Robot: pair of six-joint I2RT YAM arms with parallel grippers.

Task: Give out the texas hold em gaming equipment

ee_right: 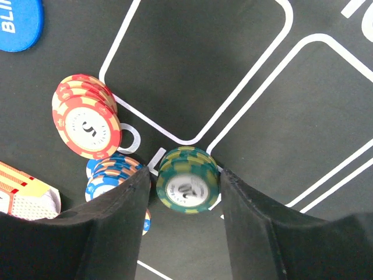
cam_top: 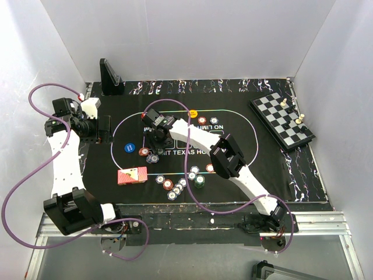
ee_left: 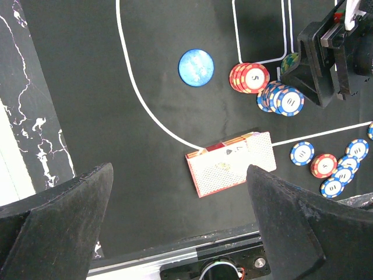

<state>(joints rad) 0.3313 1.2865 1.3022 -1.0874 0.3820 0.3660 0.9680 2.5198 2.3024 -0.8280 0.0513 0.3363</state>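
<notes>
Straddling the green-and-yellow round poker-chip stack [ee_right: 186, 189], right gripper [ee_right: 185, 178] jaws sit v. close; can't tell if pinching. Left gripper [ee_left: 178, 172] jaws spread wide. Risk: off-centre grip tips it into the red-and-yellow chip stack [ee_right: 87, 125].

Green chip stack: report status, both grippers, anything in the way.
Left gripper open, hovering above mat's left edge. Right gripper straddling green chip stack on mat, grip unclear. Blue chip stack tight alongside; red chip stack just beyond.
</notes>
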